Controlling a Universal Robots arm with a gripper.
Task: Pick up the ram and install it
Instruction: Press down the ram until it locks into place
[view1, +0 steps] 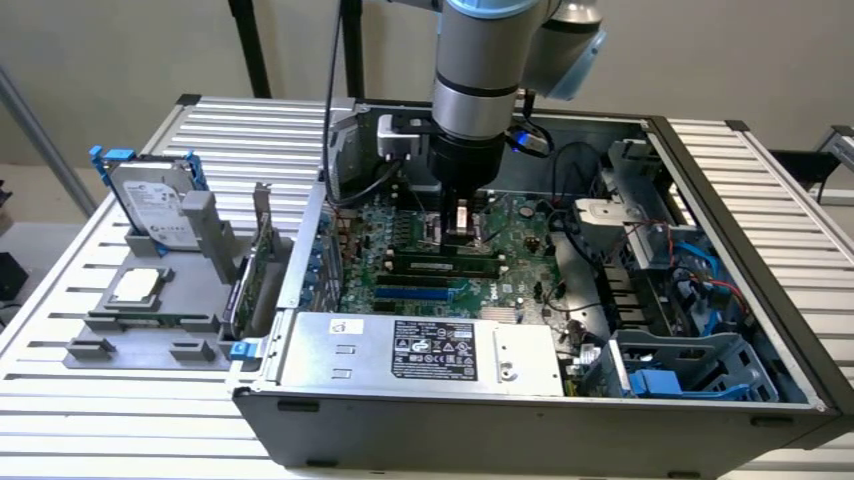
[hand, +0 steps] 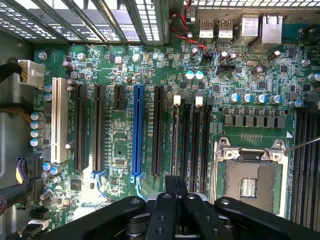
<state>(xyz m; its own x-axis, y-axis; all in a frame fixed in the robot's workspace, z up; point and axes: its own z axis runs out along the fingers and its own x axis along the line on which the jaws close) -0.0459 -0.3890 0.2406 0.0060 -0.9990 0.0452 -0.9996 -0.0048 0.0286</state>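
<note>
The arm stands straight down inside the open computer case (view1: 747, 300), its gripper (view1: 461, 222) low over the middle of the motherboard (view1: 441, 270), just beyond the long black memory slots (view1: 441, 265). From the wrist view, the gripper (hand: 176, 192) has its jaws pressed together, fingertip against fingertip, with nothing I can make out between them. So where is the ram? I can't pick it out with confidence: a green stick with a white label sits in a memory slot on the motherboard, just on the exterior view's near side of the gripper, and that may be it. The empty processor socket (hand: 248, 177) sits just beside the jaws. My read: the pick-up isn't done. Any grasp calls for parted jaws set squarely over the stick's thin edges.
</note>
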